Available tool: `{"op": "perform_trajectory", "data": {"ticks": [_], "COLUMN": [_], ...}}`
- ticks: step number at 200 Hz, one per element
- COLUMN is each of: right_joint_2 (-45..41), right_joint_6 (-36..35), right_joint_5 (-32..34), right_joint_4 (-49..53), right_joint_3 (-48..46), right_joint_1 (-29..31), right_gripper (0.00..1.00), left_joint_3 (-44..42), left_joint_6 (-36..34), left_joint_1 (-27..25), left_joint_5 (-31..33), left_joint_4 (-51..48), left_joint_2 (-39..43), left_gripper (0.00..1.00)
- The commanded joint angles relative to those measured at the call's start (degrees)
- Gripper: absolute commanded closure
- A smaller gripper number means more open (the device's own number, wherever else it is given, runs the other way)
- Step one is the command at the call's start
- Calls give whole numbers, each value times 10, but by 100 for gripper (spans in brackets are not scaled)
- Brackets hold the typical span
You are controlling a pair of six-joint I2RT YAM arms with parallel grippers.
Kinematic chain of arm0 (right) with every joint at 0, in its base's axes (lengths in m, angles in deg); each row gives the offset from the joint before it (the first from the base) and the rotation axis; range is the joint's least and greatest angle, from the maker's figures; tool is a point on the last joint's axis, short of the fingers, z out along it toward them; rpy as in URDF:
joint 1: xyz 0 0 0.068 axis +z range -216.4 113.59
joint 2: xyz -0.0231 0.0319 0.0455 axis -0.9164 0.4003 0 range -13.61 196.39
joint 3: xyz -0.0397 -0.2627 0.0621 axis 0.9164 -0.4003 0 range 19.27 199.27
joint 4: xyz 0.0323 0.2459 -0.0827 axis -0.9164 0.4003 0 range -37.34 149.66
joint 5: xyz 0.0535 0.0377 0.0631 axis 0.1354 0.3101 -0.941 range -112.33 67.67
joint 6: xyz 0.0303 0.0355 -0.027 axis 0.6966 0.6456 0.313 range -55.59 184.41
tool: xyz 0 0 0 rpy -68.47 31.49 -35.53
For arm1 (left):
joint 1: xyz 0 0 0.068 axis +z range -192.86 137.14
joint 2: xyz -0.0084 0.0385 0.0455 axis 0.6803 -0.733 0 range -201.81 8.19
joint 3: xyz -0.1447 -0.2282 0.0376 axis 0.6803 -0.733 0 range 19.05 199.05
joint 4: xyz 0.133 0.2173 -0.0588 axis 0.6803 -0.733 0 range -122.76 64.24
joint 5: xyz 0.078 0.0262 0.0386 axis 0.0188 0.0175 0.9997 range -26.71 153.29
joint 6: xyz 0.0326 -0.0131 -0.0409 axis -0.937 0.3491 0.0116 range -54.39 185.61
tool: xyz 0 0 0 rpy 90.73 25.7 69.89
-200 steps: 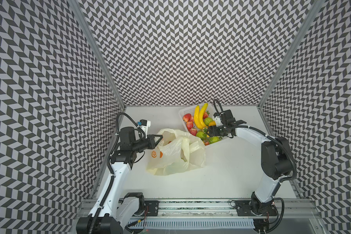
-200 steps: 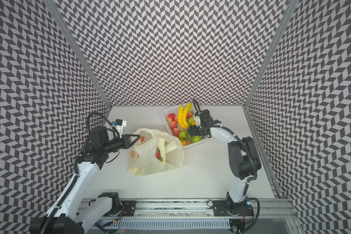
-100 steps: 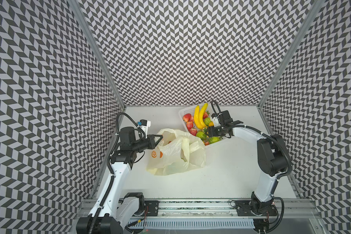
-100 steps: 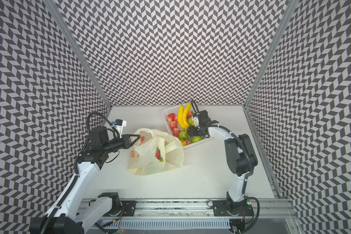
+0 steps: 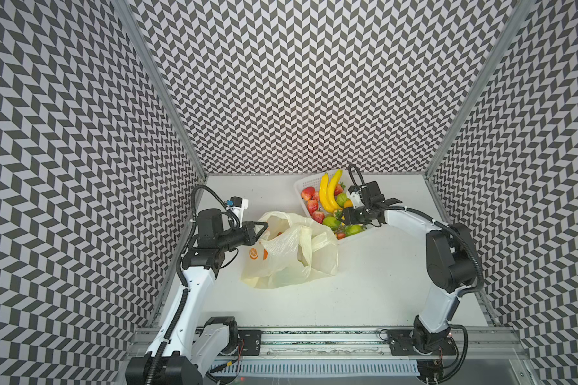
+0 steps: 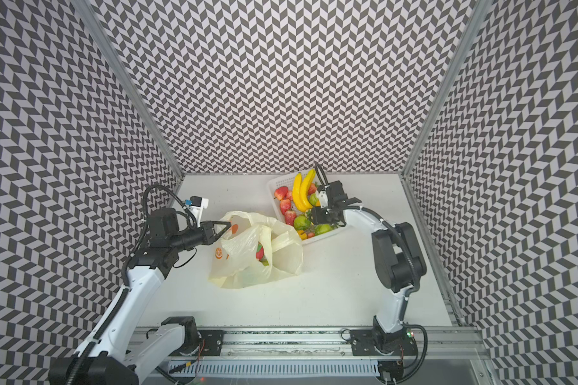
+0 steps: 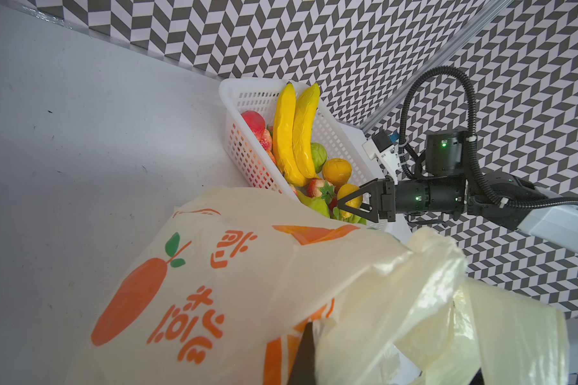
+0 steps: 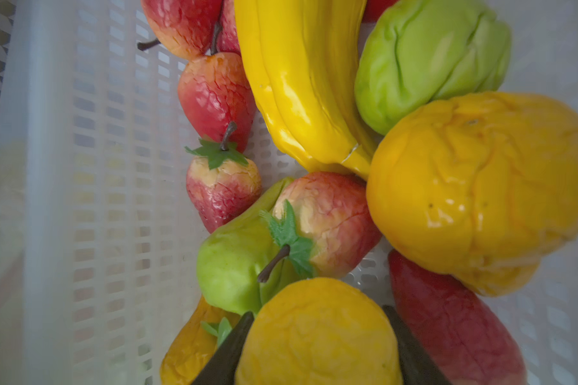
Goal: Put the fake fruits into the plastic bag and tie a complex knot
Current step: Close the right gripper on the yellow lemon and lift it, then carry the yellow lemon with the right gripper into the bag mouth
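The rim of the bag (image 5: pixel 291 253) is pinched by the closed left hand (image 5: pixel 264 227) so its mouth is held open. An orange (image 8: pixel 317 343) in the basket (image 8: pixel 47 166) is clasped by the right hand (image 8: pixel 317 311), seemingly for transfer.

Stereo pair overhead, plus wrist cameras.
Both top views look down from the front over the whole desk (image 5: pixel 381 283). The left wrist view faces across the plastic bag (image 7: pixel 247 283) to the basket (image 7: pixel 228 90); the right wrist view sits close inside it, an orange fruit (image 8: pixel 317 333) nearest.
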Motion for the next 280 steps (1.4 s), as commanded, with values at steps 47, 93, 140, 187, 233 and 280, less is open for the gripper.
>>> {"op": "perform_trajectory", "data": {"ticks": [47,93,140,187,233,280], "right_joint_2": [-43,-92,-163,-272,-397,-479], "right_joint_6": [0,8,21,44,78,138], "right_joint_5": [2,1,17,60,99,167], "right_joint_4": [-31,-37,-36,-37,-27,-7], "right_joint_3": [-8,-16,-35,-97,-164,-210], "right_joint_1": [2,2,2,3,20,138], "right_gripper": [57,57,57,58,58,58], "left_joint_3": [-4,-5,-13,-17,-18,-19], "left_joint_6": [-9,-9,-6,-1,0,2], "left_joint_1": [2,2,2,2,1,1], "left_joint_5": [-9,-9,-14,-18,-16,-18], "left_joint_4": [5,8,16,22,23,25], "left_joint_2": [-2,-3,-4,-3,-2,-4], "left_gripper": [100,100,100,100,100,100]}}
